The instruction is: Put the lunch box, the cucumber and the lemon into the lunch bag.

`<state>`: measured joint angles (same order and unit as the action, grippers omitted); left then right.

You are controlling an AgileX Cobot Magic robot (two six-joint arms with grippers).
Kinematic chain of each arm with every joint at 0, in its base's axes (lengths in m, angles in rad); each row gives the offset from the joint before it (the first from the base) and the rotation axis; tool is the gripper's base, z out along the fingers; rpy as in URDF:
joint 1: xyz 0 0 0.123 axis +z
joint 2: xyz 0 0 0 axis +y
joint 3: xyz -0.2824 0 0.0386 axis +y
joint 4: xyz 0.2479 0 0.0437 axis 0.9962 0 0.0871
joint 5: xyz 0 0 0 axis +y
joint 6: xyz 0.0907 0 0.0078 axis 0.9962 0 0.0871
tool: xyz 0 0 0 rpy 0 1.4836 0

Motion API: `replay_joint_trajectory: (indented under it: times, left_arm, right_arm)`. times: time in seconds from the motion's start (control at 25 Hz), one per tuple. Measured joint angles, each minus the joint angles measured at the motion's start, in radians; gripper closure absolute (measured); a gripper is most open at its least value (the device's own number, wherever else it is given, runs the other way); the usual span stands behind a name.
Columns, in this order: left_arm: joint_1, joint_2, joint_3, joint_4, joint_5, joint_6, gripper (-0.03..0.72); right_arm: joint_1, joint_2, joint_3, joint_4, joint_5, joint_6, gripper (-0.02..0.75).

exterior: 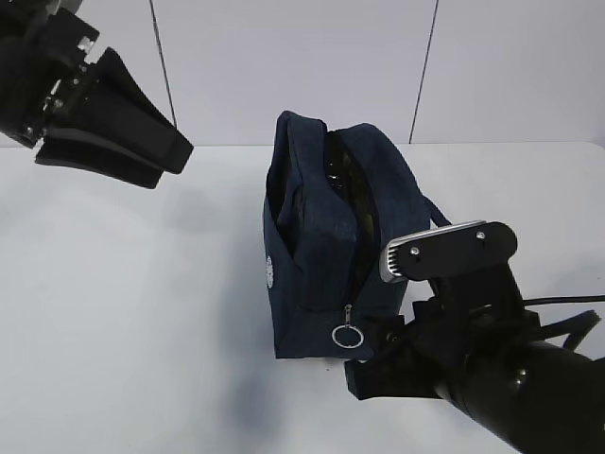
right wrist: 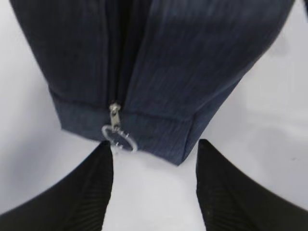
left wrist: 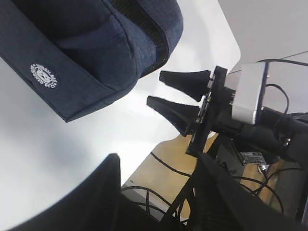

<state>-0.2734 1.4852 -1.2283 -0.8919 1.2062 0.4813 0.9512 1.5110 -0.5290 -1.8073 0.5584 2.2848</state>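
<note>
The dark navy lunch bag (exterior: pixel 321 246) stands in the middle of the white table, its zipper slit gaping along the top with only darkness inside. A silver ring pull (exterior: pixel 347 336) hangs at the bag's near lower end. My right gripper (exterior: pixel 369 355) is open just in front of that end; in the right wrist view the ring pull (right wrist: pixel 119 137) lies beside its left fingertip (right wrist: pixel 103 154), with nothing held. My left gripper (exterior: pixel 175 163) hovers open and empty, high at the far left, away from the bag (left wrist: pixel 96 43). The lunch box, the cucumber and the lemon are hidden or out of view.
The white table (exterior: pixel 123 312) spreads around the bag. In the left wrist view its rounded edge (left wrist: pixel 144 159) drops to a wooden floor with black cables (left wrist: pixel 168 166). A pale panelled wall (exterior: pixel 302 57) stands behind.
</note>
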Motion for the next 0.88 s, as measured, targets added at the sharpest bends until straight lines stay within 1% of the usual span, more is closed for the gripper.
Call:
replay_joint_trajectory:
  times: [0.28,0.52,0.72,0.88]
  left_arm:
    - [0.0,0.0,0.0,0.002,-0.025,0.0,0.326]
    - [0.0,0.0,0.0,0.002,-0.041,0.0,0.326]
    - [0.0,0.0,0.0,0.002,-0.052,0.004,0.326]
    - [0.0,0.0,0.0,0.002,-0.062,0.013,0.326]
  right_arm:
    - [0.125,0.029,-0.002,0.004,0.186,0.046,0.315]
    - [0.214,0.117,-0.002,0.006,0.281,0.116,0.315]
    - [0.221,0.208,-0.002,0.006,0.308,0.163,0.315]
    - [0.221,0.22,-0.003,0.006,0.316,0.176,0.315]
